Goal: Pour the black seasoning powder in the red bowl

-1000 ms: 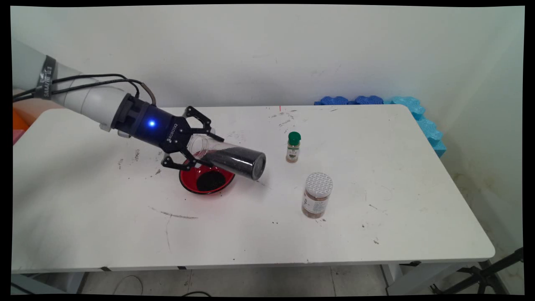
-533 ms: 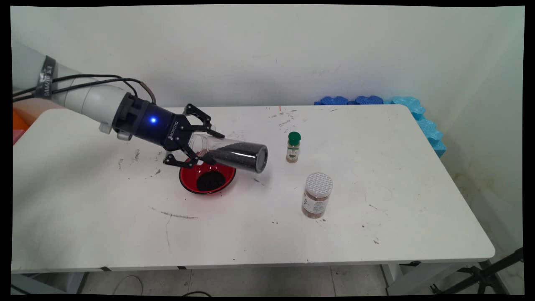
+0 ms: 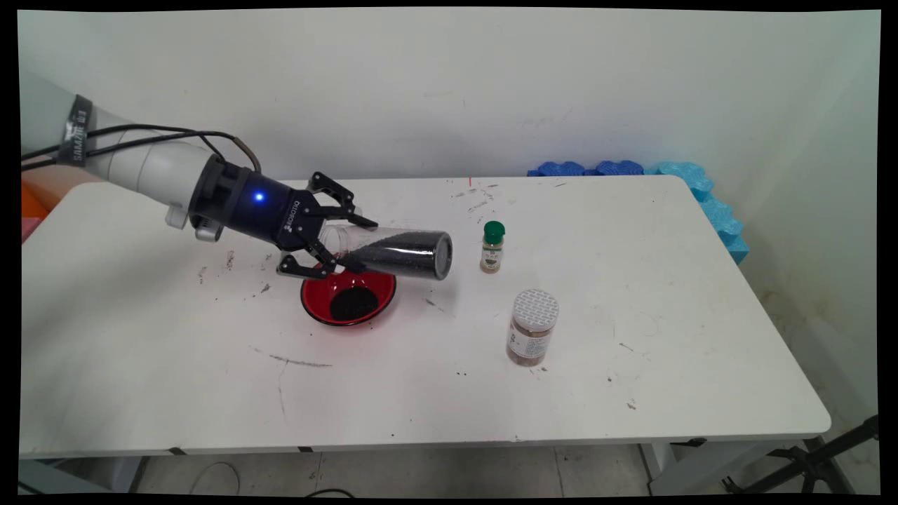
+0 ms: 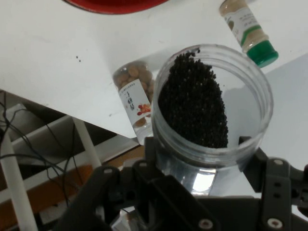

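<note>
The clear jar [image 3: 393, 251] of small black grains is in the air, lying almost horizontal above the white table [image 3: 631, 294], with its closed base pointing to the right and its open mouth toward the arm. In the hand view the open mouth of the clear jar [image 4: 211, 103] faces the camera, and the black grains lie against one side of the inner wall. The gripper [image 3: 335, 235] is closed on the jar near its mouth end, one finger above the glass and one below. In the hand view the gripper [image 4: 199, 154] holds the rim from both sides.

Directly under the mouth end of the jar a red bowl [image 3: 349, 296] stands on the table, and a dark heap of the same black grains lies in it. In the hand view only the edge of the red bowl [image 4: 113, 5] shows at the top.

To the right of the jar's base, near it but apart, a small spice bottle [image 3: 492, 247] with a green cap stands upright. Nearer to the front edge of the table stands a jar of nuts [image 3: 532, 327] with a white patterned lid, well apart from the bowl. Both show also in the hand view, the small spice bottle [image 4: 245, 30] and the jar of nuts [image 4: 135, 98] with its label.

Blue foam mats [image 3: 673, 184] lie behind the far right corner of the table, against the wall.
</note>
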